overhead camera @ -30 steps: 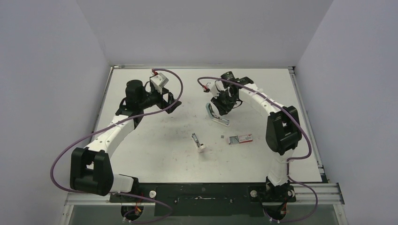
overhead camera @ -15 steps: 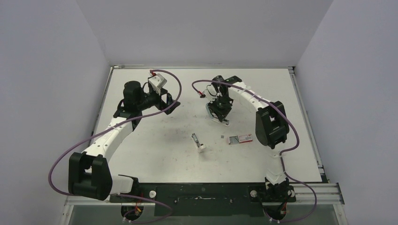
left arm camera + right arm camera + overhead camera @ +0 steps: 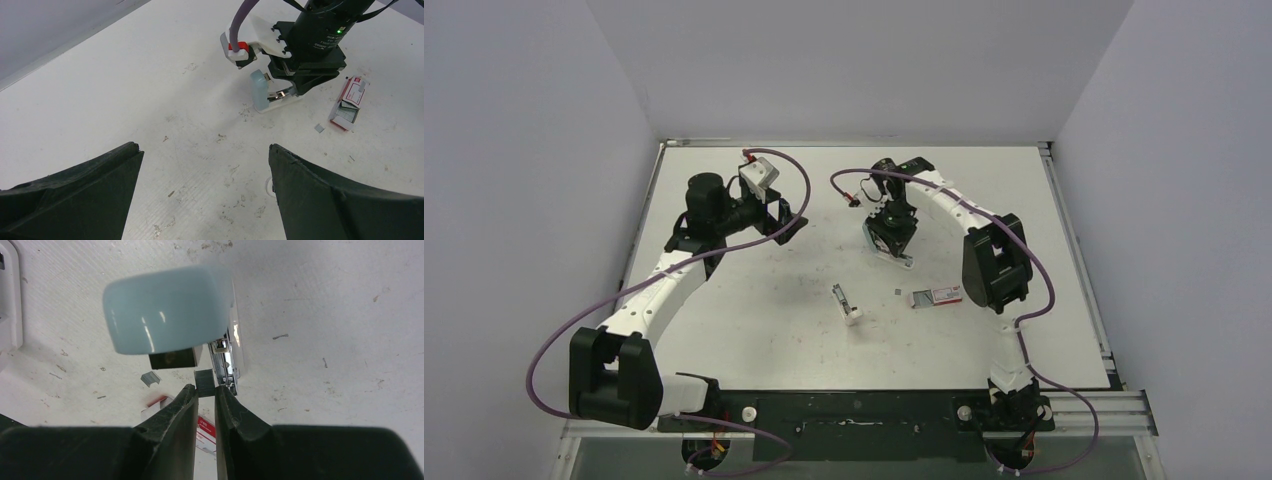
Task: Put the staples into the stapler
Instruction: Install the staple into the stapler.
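At picture middle, the right gripper (image 3: 205, 390) pinches staples (image 3: 203, 379) by the stapler (image 3: 165, 310); tilted, they may miss; left gripper (image 3: 202, 150) wide.

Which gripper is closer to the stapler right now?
Right. The right gripper is at the open magazine of the stapler, jaws pinching staples. The left gripper hangs open, well off to the stapler's left, touching nothing.
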You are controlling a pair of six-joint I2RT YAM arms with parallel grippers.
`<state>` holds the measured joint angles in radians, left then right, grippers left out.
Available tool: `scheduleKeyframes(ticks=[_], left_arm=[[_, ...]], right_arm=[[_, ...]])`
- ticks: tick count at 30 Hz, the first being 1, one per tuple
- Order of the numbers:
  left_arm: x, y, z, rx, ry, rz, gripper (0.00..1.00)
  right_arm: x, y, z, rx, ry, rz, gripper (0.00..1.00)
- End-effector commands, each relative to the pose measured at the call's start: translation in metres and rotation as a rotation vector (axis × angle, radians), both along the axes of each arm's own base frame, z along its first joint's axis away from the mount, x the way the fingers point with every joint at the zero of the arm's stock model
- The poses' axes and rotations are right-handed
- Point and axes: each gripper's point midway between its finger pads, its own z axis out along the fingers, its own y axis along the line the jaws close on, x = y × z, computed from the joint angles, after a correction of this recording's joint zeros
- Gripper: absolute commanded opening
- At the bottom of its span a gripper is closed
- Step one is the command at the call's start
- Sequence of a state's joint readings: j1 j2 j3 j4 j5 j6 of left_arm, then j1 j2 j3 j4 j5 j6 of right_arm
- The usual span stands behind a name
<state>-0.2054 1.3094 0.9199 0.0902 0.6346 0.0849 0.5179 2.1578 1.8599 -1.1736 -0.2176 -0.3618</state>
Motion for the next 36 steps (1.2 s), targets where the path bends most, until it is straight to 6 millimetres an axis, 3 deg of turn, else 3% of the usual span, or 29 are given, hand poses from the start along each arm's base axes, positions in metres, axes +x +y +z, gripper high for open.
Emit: scheduleKeyframes(ticks=[1,21,36], left_arm=[[-0.001,0.001,0.026,-0.025,-0.059,-0.001,0.98],[-0.002,0.002,0.024,-0.022,-0.061,0.003,0.98],[-0.004,0.004,0.021,-0.012,-0.063,0.005,0.98]], right_arm=[[0.010,-0.004,0.008,-0.035,-0.037,0.003,0.05],[0.012,-0.007,-0.003,-0.094,-0.036,0.050,0.05],[0.016,0.003,0.010,-0.035,-0.060,0.057,0.05]])
